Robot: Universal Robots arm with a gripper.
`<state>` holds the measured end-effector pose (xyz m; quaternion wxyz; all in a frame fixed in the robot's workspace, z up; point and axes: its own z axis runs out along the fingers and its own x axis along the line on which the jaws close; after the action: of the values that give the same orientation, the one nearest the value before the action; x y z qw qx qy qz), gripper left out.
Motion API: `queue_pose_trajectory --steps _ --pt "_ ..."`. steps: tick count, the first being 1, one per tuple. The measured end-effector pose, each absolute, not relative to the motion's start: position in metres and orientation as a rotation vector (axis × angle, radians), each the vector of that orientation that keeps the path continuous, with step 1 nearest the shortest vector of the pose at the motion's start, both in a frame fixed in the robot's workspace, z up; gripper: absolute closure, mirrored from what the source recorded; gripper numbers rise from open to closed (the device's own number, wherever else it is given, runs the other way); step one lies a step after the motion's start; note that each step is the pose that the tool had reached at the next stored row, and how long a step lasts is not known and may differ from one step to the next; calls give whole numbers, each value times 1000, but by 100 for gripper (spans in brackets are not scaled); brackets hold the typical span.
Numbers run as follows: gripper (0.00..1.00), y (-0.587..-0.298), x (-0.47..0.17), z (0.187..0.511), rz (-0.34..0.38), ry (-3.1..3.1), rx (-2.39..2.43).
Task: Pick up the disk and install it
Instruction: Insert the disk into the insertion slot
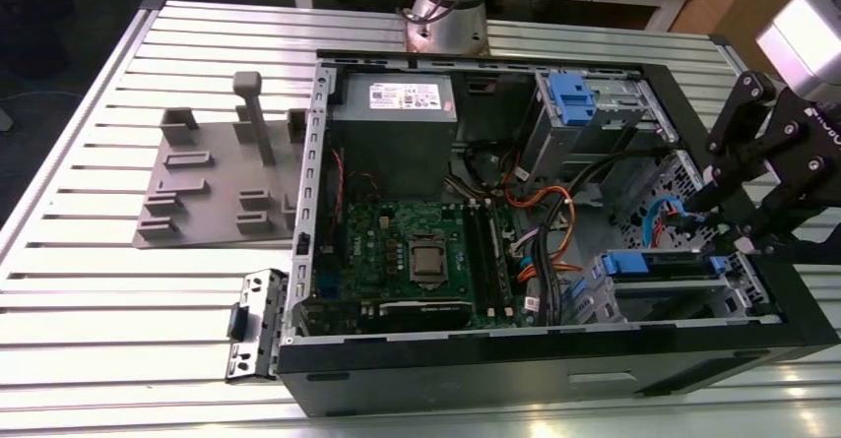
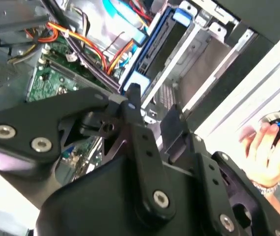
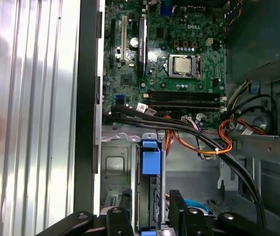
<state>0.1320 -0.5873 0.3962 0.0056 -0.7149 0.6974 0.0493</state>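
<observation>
Disk sits edge-up in its bay, long axis along the case front; end effector hangs open, empty.

exterior view looks down from afar on the open computer case; both wrist views peer inside it, close.

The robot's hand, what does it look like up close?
The hand is matte black, built from flat, angular link bars joined with round silver bolts. Two black fingers end it. Above it, the arm is pale silver-grey and rounded.
</observation>
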Motion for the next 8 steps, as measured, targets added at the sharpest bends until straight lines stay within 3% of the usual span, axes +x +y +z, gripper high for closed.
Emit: queue_pose_trajectory --steps 3,7,8 --pt "58 -587 132 396 154 2183 -2238" --pt "76 -587 132 396 154 2183 -2238" --pt "76 -587 132 396 154 2183 -2238"
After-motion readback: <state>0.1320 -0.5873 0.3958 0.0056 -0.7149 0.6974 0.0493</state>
